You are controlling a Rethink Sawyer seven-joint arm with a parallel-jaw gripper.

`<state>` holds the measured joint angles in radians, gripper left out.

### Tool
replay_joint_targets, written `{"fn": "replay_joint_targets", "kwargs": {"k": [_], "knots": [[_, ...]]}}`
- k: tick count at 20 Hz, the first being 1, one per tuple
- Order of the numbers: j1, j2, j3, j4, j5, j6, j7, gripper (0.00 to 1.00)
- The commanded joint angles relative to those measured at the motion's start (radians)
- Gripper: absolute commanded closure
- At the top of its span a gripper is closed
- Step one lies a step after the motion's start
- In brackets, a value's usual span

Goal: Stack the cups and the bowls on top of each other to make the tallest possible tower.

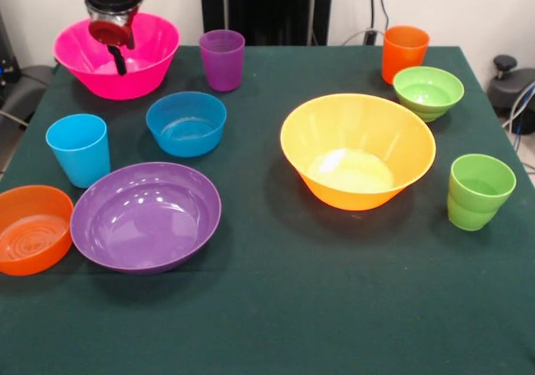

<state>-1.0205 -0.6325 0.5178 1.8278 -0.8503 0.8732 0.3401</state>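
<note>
Front view, items listed largest to smallest. Surface [276,308]: dark green cloth, carrying every piece separately; nothing is stacked yet. Yellow-orange bowl [358,150]: largest, right of centre, upright. Pink bowl [117,54]: far left corner, upright. Purple bowl [145,215]: wide and shallow, near left. Blue bowl [185,123]: small, between the pink and purple bowls. Orange bowl [32,229]: small, at the left edge, just beside the purple bowl. Green bowl [428,92]: small, far right, just in front of the orange cup [405,53]. Blue cup [78,149], purple cup [221,59] and green cup [479,191]: each upright and standing apart. Tool [115,45]: hung over the pink bowl, one dark finger [118,58] lowered inside it; whether it is open or closed cannot be told.

Risk, as judged: the glossy pink wall may slip from a pinch at the rim, and the bowl may tilt or be dragged against the purple cup nearby.
</note>
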Motion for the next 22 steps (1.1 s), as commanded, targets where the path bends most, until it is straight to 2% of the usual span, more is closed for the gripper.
{"fn": "replay_joint_targets", "kwargs": {"k": [1, 9, 17, 22], "knots": [[-0.076, 0.02, 0.048, 0.11, -0.167, -0.12, -0.24, 0.0], [-0.129, 0.159, 0.046, 0.026, -0.287, -0.158, -0.239, 0.0], [-0.15, 0.247, 0.054, -0.041, -0.347, -0.182, -0.237, 0.0], [-0.153, 0.264, 0.052, -0.056, -0.366, -0.187, -0.232, 0.0]]}}
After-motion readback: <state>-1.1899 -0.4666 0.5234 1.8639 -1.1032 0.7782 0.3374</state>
